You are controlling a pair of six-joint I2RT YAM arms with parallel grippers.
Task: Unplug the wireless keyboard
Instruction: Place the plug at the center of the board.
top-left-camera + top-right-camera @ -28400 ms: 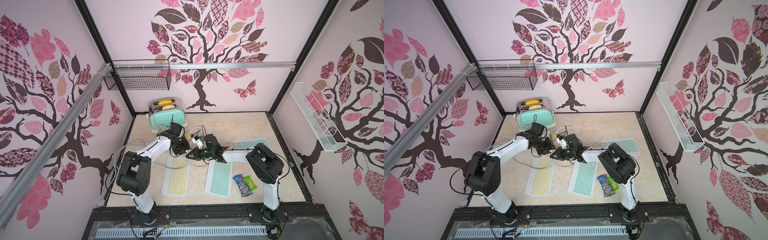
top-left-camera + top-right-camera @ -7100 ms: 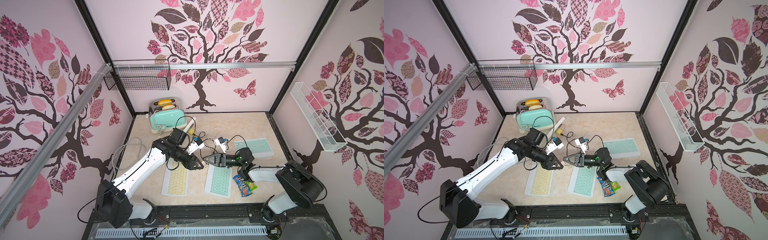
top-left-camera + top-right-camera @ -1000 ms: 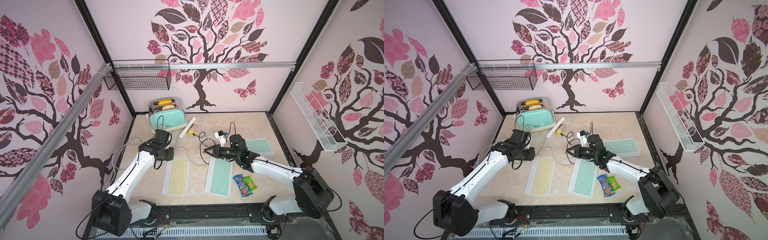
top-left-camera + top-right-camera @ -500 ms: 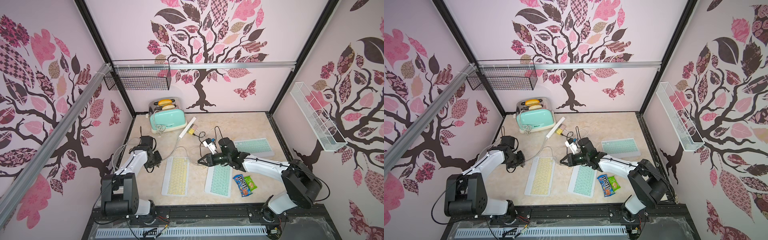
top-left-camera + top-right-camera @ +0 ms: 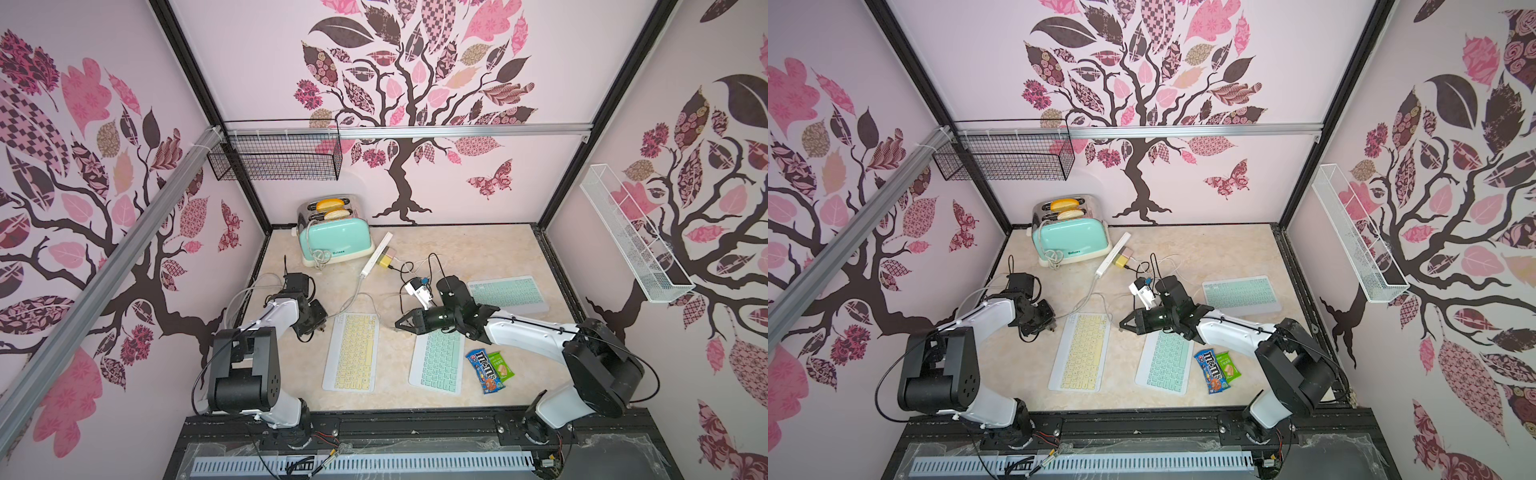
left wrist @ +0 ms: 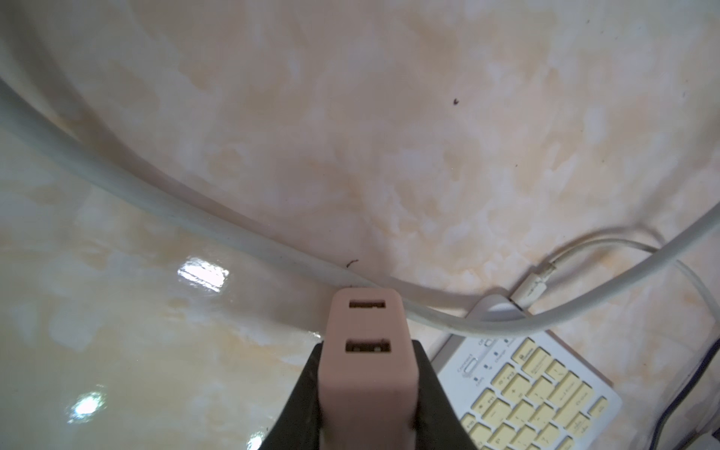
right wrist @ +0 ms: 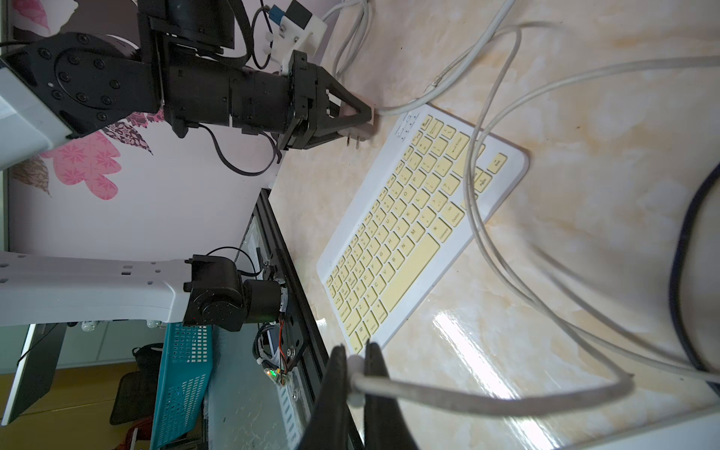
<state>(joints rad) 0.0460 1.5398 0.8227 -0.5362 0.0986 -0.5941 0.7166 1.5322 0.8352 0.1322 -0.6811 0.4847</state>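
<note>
- Marble-patterned counter (image 5: 457, 249): glossy and beige-veined, enclosed by walls with tree decals. I watch it from above and from both wrists.
- Right tool (image 7: 355, 362): the jaws are pressed together on the end of a thin white cable (image 7: 487, 403). The cable is round, slightly grubby and limp, and it loops away over the counter.
- Left tool (image 7: 358, 122): set narrow and clamped on a pink charger block (image 6: 366, 362), which is matte with rounded corners. Both of its USB slots show empty, and two metal prongs stick out free.
- Yellow keyboard (image 5: 351, 351): a flat white slab with pale yellow keys, lying on the counter between the two tools. Its far corner is just beside the left tool. A small white connector (image 6: 533, 290) sits at that far edge; I cannot tell whether it is seated.
- Judgement: cable and charger are parted, so that end looks done.
- Risk one: the thin cable crosses the keys. If I draw the right tool away, the loop may snag and drag the light slab. It may also foul the thick pale cord (image 6: 195, 230) at the keyboard's corner.
- Risk two: the block's smooth faces give little purchase, so a twist could let it slip.
</note>
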